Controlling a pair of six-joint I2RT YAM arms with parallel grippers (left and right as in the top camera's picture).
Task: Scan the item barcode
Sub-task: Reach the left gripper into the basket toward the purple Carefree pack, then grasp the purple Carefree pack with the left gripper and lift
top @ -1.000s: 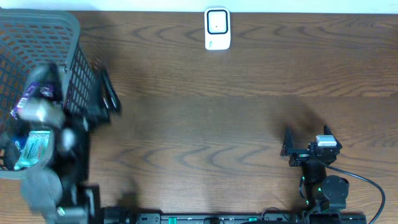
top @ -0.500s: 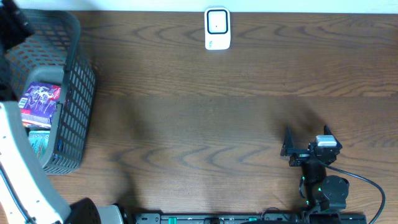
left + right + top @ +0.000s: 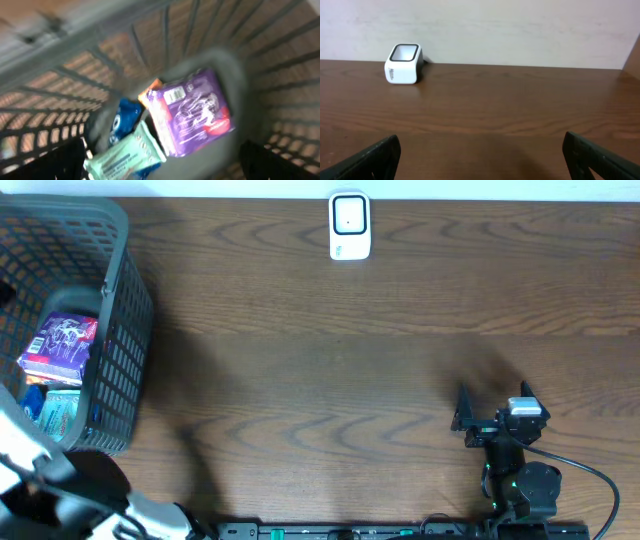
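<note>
Mostly the left wrist view is motion-smeared, and from overhead the left arm is only a pale blur cut off at the near left corner. The left gripper shows just two dark fingertips in the bottom corners, spread wide and holding nothing, above the grey mesh basket at the table's left edge. Inside lies the purple packet, flat and glossy, with white print and a pale label patch too blurred to read. A mint-green packet, a blue wrapper and an orange corner lie against it, partly hidden. The white scanner stands at the far edge, well apart. The right gripper sits near right, its fingers wide and empty.
</note>
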